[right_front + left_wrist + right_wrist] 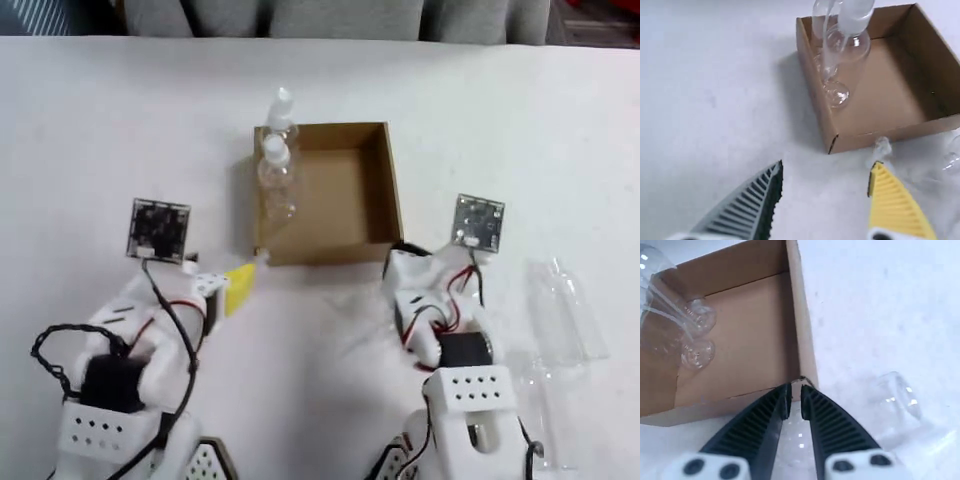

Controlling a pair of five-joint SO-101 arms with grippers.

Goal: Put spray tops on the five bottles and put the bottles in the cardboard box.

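White worktop runs under both arms, with grey chair backs along its far edge. At the left, the left gripper hangs low over bare surface with its grey and yellow jaws spread wide and nothing between them. It faces the near left corner of the cardboard box. A small clear piece lies just beyond the yellow tip, and I cannot tell what it is. In the middle, the box sits open, and two capped bottles stand against its left wall. The rest of its floor is bare. The right gripper is at the box's near right corner, its black jaws drawn almost together on nothing. Farther right, well apart from the box, a loose clear bottle lies flat on the worktop. Its long axis runs roughly away from the robot, slanting a little. It lies to the outer side of the right arm, which is plainly the nearer one, so that arm would have to swing away from the box and open to reach it.
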